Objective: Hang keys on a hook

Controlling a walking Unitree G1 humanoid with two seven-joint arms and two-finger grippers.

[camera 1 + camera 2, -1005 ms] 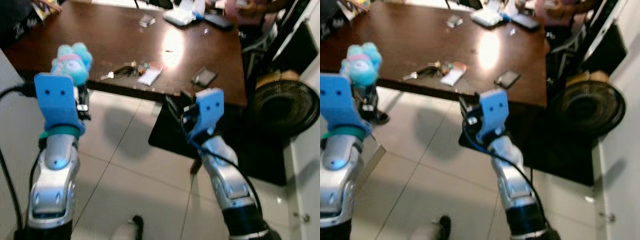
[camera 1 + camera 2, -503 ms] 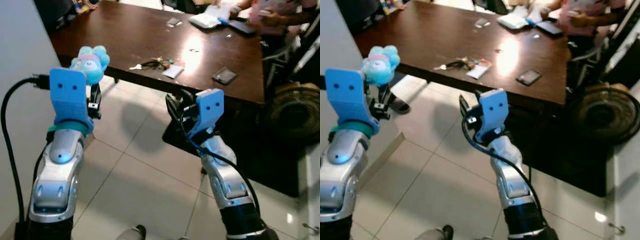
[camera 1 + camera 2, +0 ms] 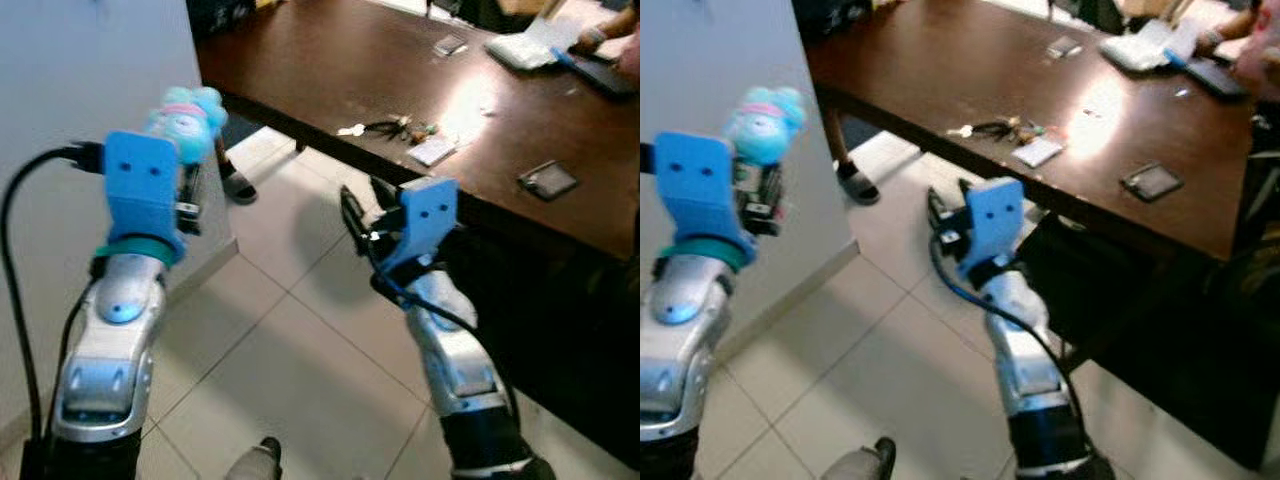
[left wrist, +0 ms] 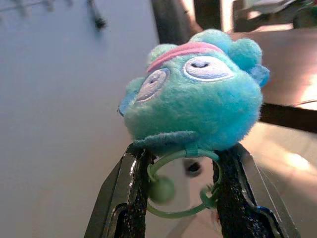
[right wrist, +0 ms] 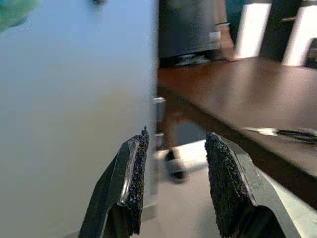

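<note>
View has swung left vs 1 s ago: grey wall [image 3: 90, 60] now at 10 o'clock, w/ what may be hooks [image 4: 96, 17] (blurry) up top, so robot seems to be turning toward the hanging spot. Left gripper [image 4: 181, 198] is clamped on the turquoise plush keychain [image 4: 198, 94], green ring [image 4: 181, 186] between its fingers, raised near the wall. Right gripper [image 5: 173, 183] at 3 o'clock: fingers apart, nothing held; other keys [image 3: 385, 127] lie on the brown table [image 3: 330, 60].
</note>
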